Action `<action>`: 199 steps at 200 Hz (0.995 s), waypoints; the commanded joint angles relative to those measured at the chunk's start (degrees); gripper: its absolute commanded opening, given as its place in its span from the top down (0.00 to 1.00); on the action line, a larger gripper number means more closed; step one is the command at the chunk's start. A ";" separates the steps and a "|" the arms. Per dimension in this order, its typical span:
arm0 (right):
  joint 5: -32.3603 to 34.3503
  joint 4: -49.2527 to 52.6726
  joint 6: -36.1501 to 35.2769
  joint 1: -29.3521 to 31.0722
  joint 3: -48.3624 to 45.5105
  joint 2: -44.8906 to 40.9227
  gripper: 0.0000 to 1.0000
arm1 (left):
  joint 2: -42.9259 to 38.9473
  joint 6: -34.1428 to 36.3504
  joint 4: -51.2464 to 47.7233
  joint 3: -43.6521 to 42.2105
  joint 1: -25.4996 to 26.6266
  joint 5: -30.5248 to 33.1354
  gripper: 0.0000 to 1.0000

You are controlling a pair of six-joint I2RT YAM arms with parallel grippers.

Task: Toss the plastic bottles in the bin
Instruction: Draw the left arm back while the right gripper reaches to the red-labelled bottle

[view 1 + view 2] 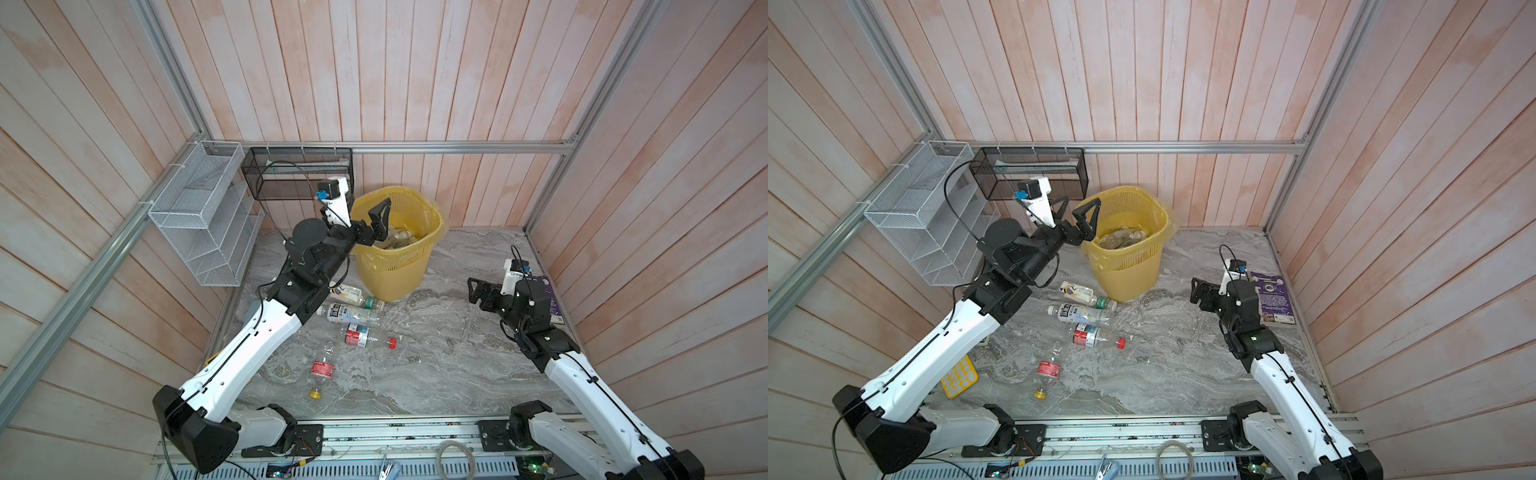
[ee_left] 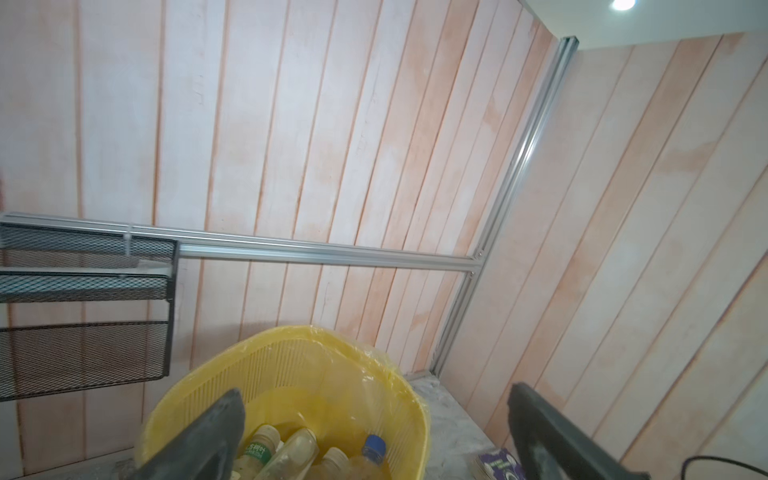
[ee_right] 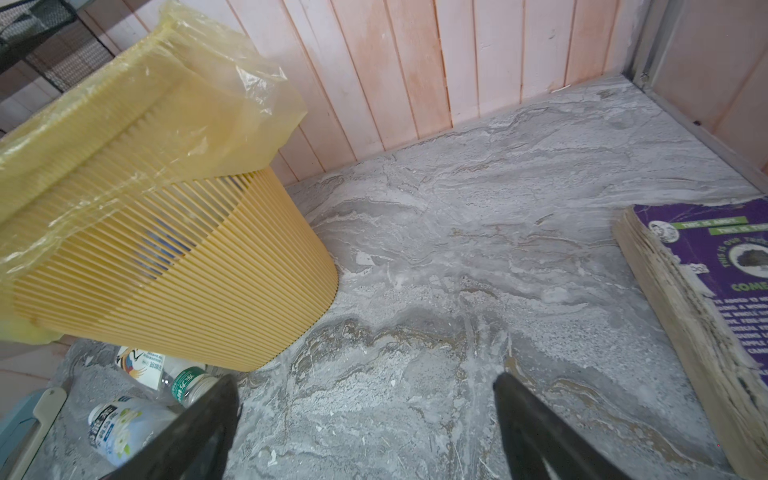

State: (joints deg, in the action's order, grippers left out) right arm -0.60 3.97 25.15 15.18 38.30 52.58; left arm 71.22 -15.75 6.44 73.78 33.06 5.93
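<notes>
Left tool [image 1: 1081, 202] gapes wide at the bin [image 1: 1129, 270] rim; right tool [image 3: 365, 378] also gapes, above the floor [image 3: 457, 249].

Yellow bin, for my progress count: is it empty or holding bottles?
Not empty: several capped bottles lie inside the bin, seen in the left wrist view.

The bin [image 2: 299, 361] (lower part) is cut off.

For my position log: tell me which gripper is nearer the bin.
Left. The left gripper hangs open at the bin's rim, above the bottles inside. The right gripper, also open, sits low over the table, well apart from the bin.
</notes>
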 commanded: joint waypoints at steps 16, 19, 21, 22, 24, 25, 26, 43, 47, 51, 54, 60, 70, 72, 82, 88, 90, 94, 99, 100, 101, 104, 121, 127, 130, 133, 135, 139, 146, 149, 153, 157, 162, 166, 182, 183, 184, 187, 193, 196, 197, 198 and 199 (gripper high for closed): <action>-6.58 -4.23 -2.67 3.32 0.04 2.02 0.08 | -8.05 -7.05 -6.27 -13.63 -1.62 11.72 0.00; -6.55 -4.59 -2.84 3.81 -0.09 2.33 0.08 | -8.82 -7.82 -6.99 -14.58 -1.90 12.12 0.00; -6.46 -4.85 -2.89 4.36 -0.03 2.64 0.08 | -9.28 -8.51 -7.63 -15.32 -2.07 12.33 0.00; -6.40 -4.98 -2.89 4.87 -0.10 2.76 0.08 | -9.53 -8.82 -7.91 -15.63 -2.18 12.43 0.00; -6.25 -5.21 -3.03 5.13 -0.12 2.85 0.08 | -10.05 -9.25 -8.43 -16.24 -2.42 12.63 0.00; -6.21 -5.29 -3.06 5.43 -0.05 3.00 0.08 | -10.31 -9.49 -8.71 -16.53 -2.49 12.71 0.00; -6.10 -5.46 -3.12 5.67 -0.02 3.16 0.08 | -10.53 -9.84 -8.85 -16.94 -2.57 12.75 0.00; -3.84 -7.29 -4.14 12.55 0.62 5.97 0.09 | -14.12 -14.86 -14.16 -21.54 -4.22 14.47 0.00; -3.14 -7.69 -4.42 14.55 0.92 6.78 0.09 | -14.88 -15.81 -15.55 -22.31 -4.55 14.69 0.00; -2.34 -8.10 -4.81 16.26 1.25 7.66 0.09 | -15.55 -17.09 -17.10 -23.13 -4.82 14.94 0.00; -1.78 -8.39 -5.17 17.30 1.59 8.28 0.09 | -16.02 -17.98 -18.47 -23.63 -5.05 15.11 0.00; -1.06 -9.01 -5.95 19.95 2.21 9.91 0.09 | -16.94 -19.66 -20.81 -24.64 -5.33 15.67 0.00; -0.19 -9.81 -7.15 23.57 3.41 12.87 0.09 | -18.28 -22.34 -25.51 -26.26 -5.37 16.29 0.00; -0.06 -9.84 -7.40 24.39 3.79 13.46 0.09 | -18.52 -22.71 -26.39 -26.46 -5.40 16.30 0.00; 0.26 -9.99 -8.82 27.50 5.43 16.58 0.10 | -19.55 -24.71 -30.92 -27.58 -5.44 15.92 0.00; 0.52 -9.82 -9.79 29.23 6.45 18.41 0.10 | -19.97 -26.04 -33.76 -28.06 -5.38 15.53 0.00; 0.58 -9.69 -10.17 29.61 6.79 19.02 0.10 | -20.13 -26.41 -34.49 -28.18 -5.37 15.34 0.00; 0.91 -9.61 -10.95 30.80 7.44 20.16 0.10 | -20.46 -27.29 -36.18 -28.59 -5.44 14.98 0.00; 1.26 -9.28 -11.87 31.94 8.29 21.45 0.10 | -20.87 -28.20 -38.48 -29.07 -5.45 14.67 0.00; 1.33 -9.22 -12.09 32.24 8.46 21.75 0.10 | -20.95 -28.37 -38.89 -29.19 -5.41 14.65 0.00; 1.40 -9.14 -12.29 32.48 8.63 22.03 0.10 | -20.99 -28.55 -39.32 -29.29 -5.44 14.64 0.00; 1.51 -8.82 -12.90 33.17 9.11 22.75 0.10 | -21.29 -29.14 -40.40 -29.52 -5.45 14.68 0.00; 1.54 -7.06 -16.35 36.33 12.07 27.31 0.10 | -23.86 -32.49 -45.51 -31.77 -5.30 15.92 0.00; 1.44 -6.22 -17.58 37.38 13.11 28.90 0.10 | -25.01 -33.06 -45.97 -32.72 -5.29 16.31 0.00; 1.40 -5.86 -18.19 37.79 13.64 29.49 0.10 | -25.70 -33.41 -46.21 -33.15 -5.31 16.49 0.00; 1.35 -5.45 -18.73 38.26 14.21 30.46 0.11 | -26.37 -33.73 -46.29 -33.68 -5.35 16.67 0.00; 1.32 -5.13 -19.08 38.55 14.59 30.80 0.11 | -26.74 -33.84 -46.33 -33.98 -5.30 16.83 0.00; 1.30 -4.63 -19.79 39.02 15.29 31.94 0.11 | -27.49 -34.11 -46.34 -34.49 -5.29 17.05 0.00; 1.17 -3.60 -20.81 39.91 16.73 33.61 0.11 | -28.52 -34.62 -46.17 -35.34 -5.37 17.22 0.00; 1.11 -3.23 -21.22 40.30 17.33 34.27 0.11 | -28.88 -34.76 -46.15 -35.60 -5.41 17.38 0.00; 0.89 -2.68 -21.71 40.65 18.09 35.12 0.11 | -29.19 -34.83 -46.11 -35.91 -5.42 17.44 0.00; 0.74 -2.11 -22.17 41.06 18.86 36.00 0.11 | -29.33 -34.94 -46.14 -36.18 -5.44 17.48 0.00; 0.50 -1.33 -22.56 41.51 19.79 37.12 0.11 | -29.31 -35.17 -46.33 -36.38 -5.38 17.67 0.00; 0.32 -0.81 -22.95 41.85 20.55 37.85 0.11 | -29.12 -35.42 -46.54 -36.51 -5.37 17.77 0.00; -0.32 1.08 -24.03 43.26 23.28 41.06 0.12 | -27.79 -36.13 -47.38 -36.69 -5.46 18.19 0.00; -0.34 1.19 -24.11 43.35 23.43 41.22 0.12 | -27.75 -36.16 -47.43 -36.69 -5.51 18.21 0.00; -0.44 1.34 -24.19 43.40 23.59 41.39 0.12 | -27.60 -36.22 -47.50 -36.69 -5.53 18.27 0.00; -0.53 1.67 -24.37 43.67 24.00 41.97 0.12 | -27.28 -36.40 -47.63 -36.69 -5.50 18.32 0.00; -0.55 2.33 -24.81 44.13 24.83 42.77 0.13 | -26.75 -36.62 -47.78 -36.69 -5.46 18.41 0.00; -0.54 2.70 -25.02 44.41 25.29 43.62 0.13 | -26.59 -36.71 -47.88 -36.65 -5.53 18.48 0.00; -0.59 2.88 -25.04 44.50 25.44 43.78 0.13 | -26.50 -36.72 -47.90 -36.67 -5.54 18.49 0.00; -0.56 2.97 -25.09 44.59 25.56 43.98 0.13 | -26.45 -36.76 -47.91 -36.64 -5.54 18.49 0.00; -0.55 3.06 -25.16 44.63 25.66 44.17 0.13 | -26.38 -36.79 -47.92 -36.62 -5.55 18.50 0.00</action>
State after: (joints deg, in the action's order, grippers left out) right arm -0.58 2.07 3.70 58.35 60.64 93.49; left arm 43.46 -50.24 -39.24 37.69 27.83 22.70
